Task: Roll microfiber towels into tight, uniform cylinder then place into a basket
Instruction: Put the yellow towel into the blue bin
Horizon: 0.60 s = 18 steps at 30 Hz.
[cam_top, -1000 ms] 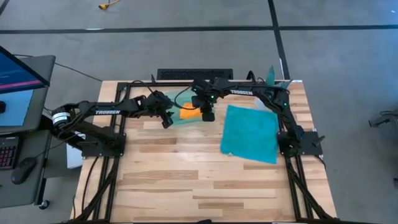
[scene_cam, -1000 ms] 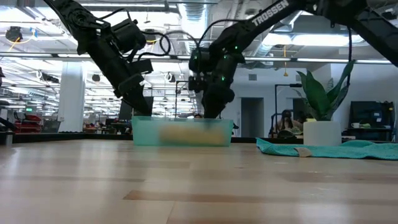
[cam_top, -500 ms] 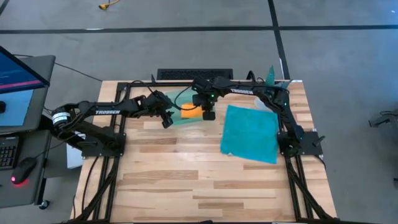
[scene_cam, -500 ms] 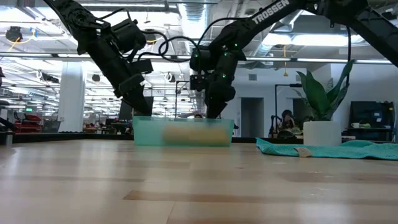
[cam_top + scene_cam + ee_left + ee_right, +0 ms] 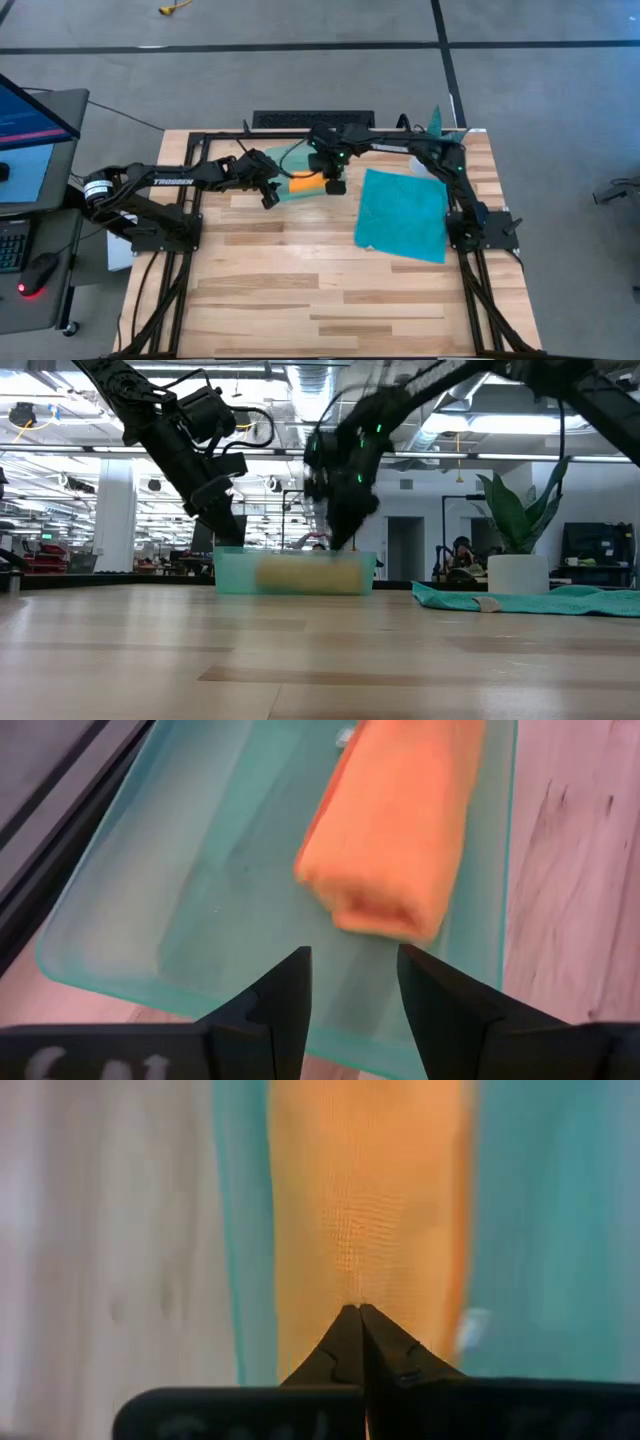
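Your right wrist view shows what the overhead one cannot: the right gripper (image 5: 358,1312) has its fingers pressed together, empty, right above the rolled orange towel (image 5: 365,1210). From your left wrist view, the left gripper (image 5: 353,982) stands spread with nothing between its fingers, just short of the near end of that roll, which lies inside the basket (image 5: 190,905). From table height the roll is only a pale blur through the basket wall, and both arms reach down to it from above. Overhead, the right gripper hangs over the basket's far end, with the teal towel (image 5: 405,213) flat on the surface (image 5: 300,290) just beyond it.
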Each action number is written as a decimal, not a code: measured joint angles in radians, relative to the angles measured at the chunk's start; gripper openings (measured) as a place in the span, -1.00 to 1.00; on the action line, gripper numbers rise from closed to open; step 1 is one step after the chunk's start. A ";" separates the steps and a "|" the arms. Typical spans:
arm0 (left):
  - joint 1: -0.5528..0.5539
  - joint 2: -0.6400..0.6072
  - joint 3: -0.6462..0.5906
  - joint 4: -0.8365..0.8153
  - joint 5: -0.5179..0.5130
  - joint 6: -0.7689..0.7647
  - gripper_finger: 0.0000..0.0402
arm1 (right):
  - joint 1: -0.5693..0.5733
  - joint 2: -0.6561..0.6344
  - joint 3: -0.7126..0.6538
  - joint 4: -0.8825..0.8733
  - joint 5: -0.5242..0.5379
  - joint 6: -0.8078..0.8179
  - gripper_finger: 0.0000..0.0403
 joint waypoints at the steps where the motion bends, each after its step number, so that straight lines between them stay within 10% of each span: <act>1: 0.000 0.000 0.000 -0.003 0.000 0.000 -0.29 | 0.001 0.014 -0.008 -0.015 0.004 -0.001 -0.97; 18: 0.000 0.000 0.000 0.006 -0.082 0.026 -0.29 | 0.019 0.035 -0.019 0.038 0.063 0.000 -0.83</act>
